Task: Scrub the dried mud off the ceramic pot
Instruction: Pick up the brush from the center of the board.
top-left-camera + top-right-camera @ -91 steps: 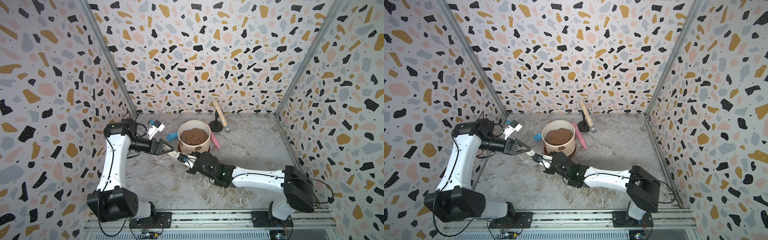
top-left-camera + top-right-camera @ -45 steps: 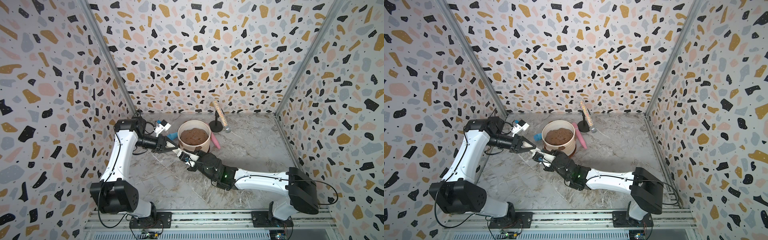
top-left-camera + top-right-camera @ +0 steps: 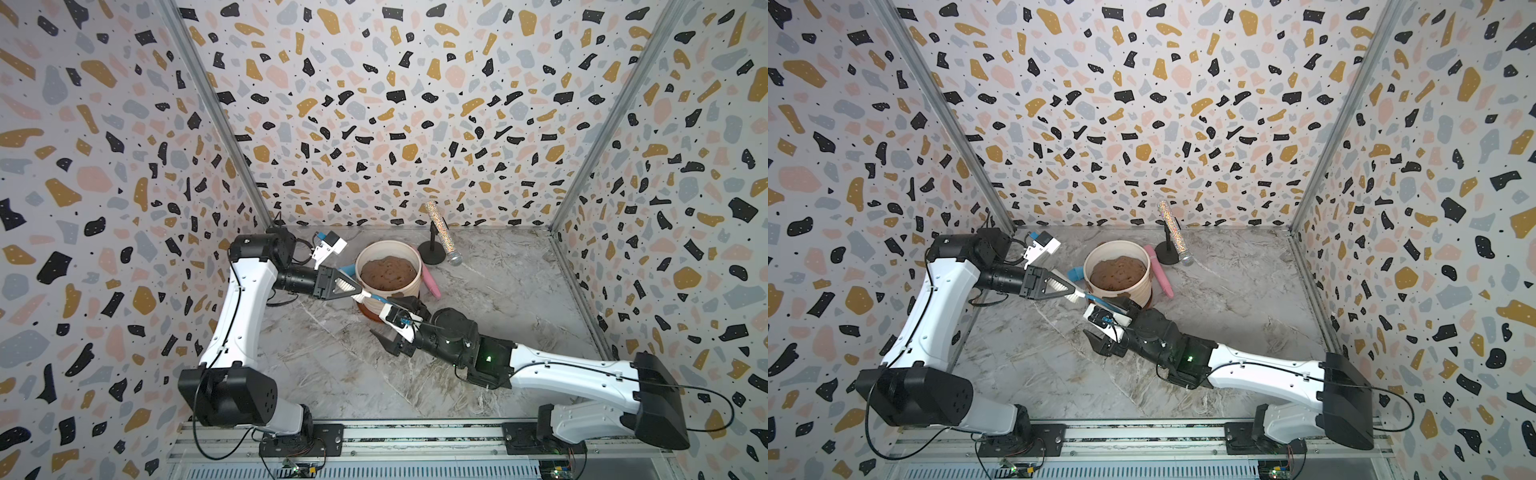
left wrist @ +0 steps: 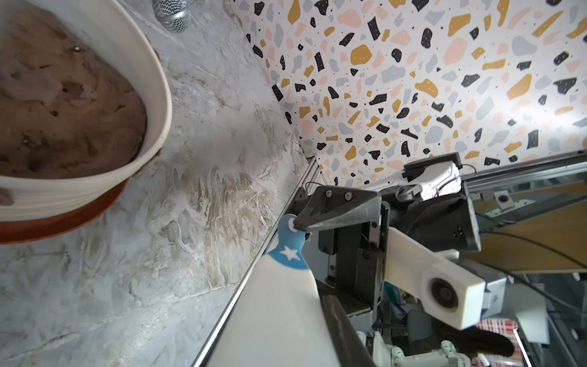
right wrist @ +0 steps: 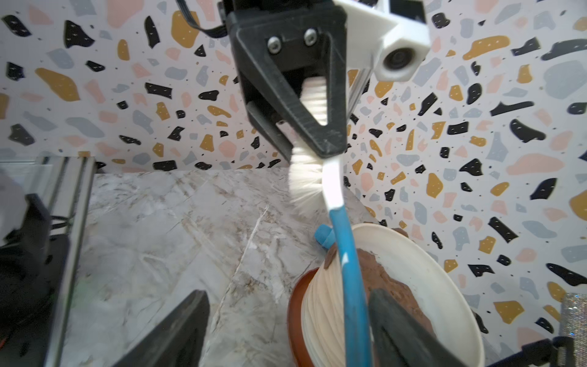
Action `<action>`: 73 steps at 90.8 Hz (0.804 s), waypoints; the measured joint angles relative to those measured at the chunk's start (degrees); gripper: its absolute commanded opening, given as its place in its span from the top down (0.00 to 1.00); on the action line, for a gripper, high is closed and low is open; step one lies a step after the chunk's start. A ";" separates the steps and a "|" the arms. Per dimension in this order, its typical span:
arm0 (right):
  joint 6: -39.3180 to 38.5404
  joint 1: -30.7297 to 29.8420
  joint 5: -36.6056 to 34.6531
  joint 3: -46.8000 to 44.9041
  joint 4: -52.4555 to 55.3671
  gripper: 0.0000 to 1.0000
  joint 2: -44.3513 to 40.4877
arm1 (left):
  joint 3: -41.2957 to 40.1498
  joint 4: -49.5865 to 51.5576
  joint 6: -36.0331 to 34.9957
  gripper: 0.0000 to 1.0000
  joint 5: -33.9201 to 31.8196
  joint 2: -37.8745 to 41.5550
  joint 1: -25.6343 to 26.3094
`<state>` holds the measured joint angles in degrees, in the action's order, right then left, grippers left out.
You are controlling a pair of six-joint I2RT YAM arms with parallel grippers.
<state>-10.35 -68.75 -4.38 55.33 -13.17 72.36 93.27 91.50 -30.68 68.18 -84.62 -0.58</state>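
White-bristled brush [image 5: 305, 184] is clamped by its head in the left jaws; the right jaws are spread apart around its blue handle, judged a handover. Ceramic pot [image 3: 388, 246] is seated on its saucer [image 4: 79, 216], mid-frame in both top views, dried mud [image 5: 330, 254] left on its wall.
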 measured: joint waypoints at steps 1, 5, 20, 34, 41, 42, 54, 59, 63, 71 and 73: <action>0.61 0.31 0.98 0.42 1.31 0.08 -0.37 | 0.22 0.00 -0.42 0.87 -0.11 0.00 0.26; 2.86 1.27 4.66 2.32 6.34 0.08 -1.88 | 0.70 -0.02 -1.88 0.87 0.13 0.00 1.05; 12.50 3.98 11.69 7.04 20.61 0.08 -7.48 | 1.73 -0.02 -8.31 0.90 -0.04 0.28 5.57; 19.61 8.46 17.57 8.37 28.63 0.09 -12.52 | 2.58 -0.07 -12.31 0.91 -0.33 1.22 10.43; 21.59 10.10 20.48 9.20 30.14 0.15 -12.85 | 3.28 -0.09 -13.53 0.91 -0.31 1.66 12.37; 21.94 10.21 21.03 9.27 30.29 0.16 -12.76 | 3.32 -0.09 -13.68 0.91 -0.28 1.70 12.59; 24.57 10.19 25.92 9.35 30.77 0.23 -11.08 | 3.41 -0.17 -14.97 0.91 -0.42 2.29 15.28; 25.38 10.12 27.50 9.35 30.75 0.26 -10.03 | 3.43 -0.17 -15.23 0.90 -0.61 2.32 16.17; 25.92 10.14 28.72 9.35 30.58 0.30 -9.18 | 3.43 -0.17 -15.39 0.90 -0.81 2.32 16.79; 27.74 10.14 30.73 9.55 29.44 0.44 -7.45 | 3.43 -0.17 -15.63 0.90 -1.20 2.32 17.70; 28.02 10.14 31.10 9.68 29.05 0.47 -7.02 | 3.43 -0.17 -15.69 0.90 -1.20 2.32 17.84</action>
<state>17.67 -58.61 26.72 65.01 15.88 65.34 96.71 91.33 -46.37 66.98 -82.30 17.26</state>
